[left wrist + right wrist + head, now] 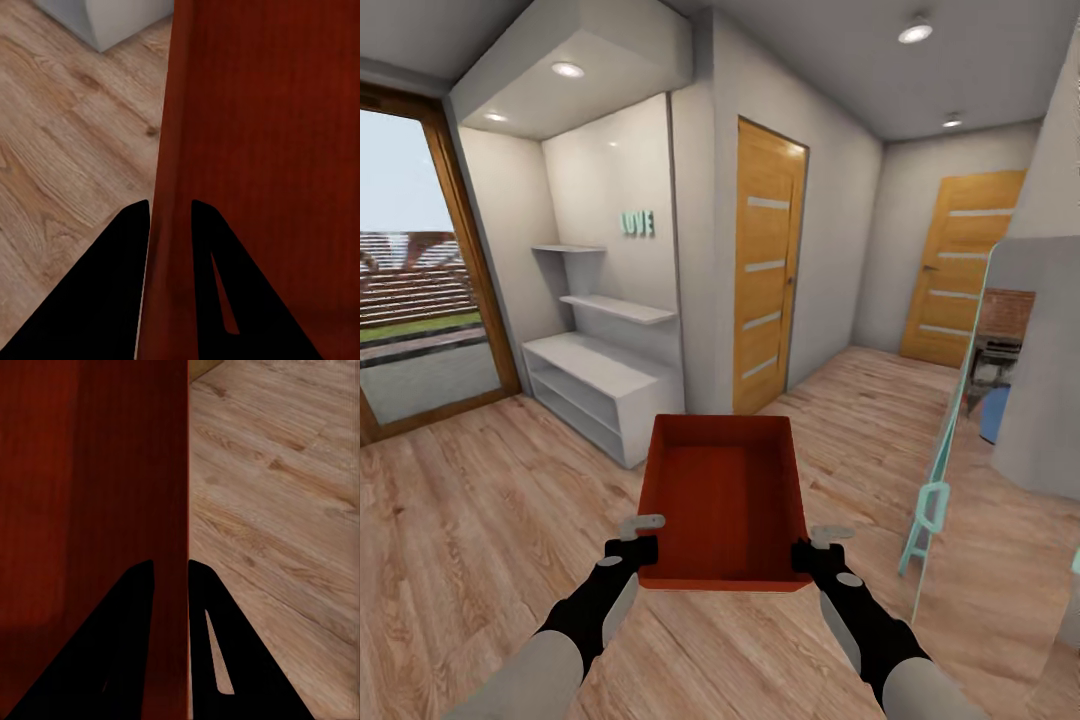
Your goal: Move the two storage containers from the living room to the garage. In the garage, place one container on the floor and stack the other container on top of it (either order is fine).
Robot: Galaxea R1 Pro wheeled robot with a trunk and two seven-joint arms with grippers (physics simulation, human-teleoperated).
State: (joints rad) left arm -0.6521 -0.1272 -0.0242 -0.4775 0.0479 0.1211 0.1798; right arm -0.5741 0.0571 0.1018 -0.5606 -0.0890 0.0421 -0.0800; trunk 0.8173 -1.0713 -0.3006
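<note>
One orange-red storage container (724, 500) carried level above the light wood plank floor (480, 520), left gripper (641, 545) and right gripper (812, 552) each clamped over a side wall, both arms reaching forward, two wooden doors (768, 265) ahead.

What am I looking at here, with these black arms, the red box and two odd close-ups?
This is a simulated wheeled robot with two arms. The big picture comes from a camera on its head, looking down over both arms. It carries one orange-red bin above a light wood floor, one side wall in each pincer. The left pincer and the right pincer each straddle a wall near the bin's near corners. The two close-ups come from cameras near each pincer: the black wedges are fingers, with the bin's wall between them. Ahead stand white shelves and two wooden doors.
</note>
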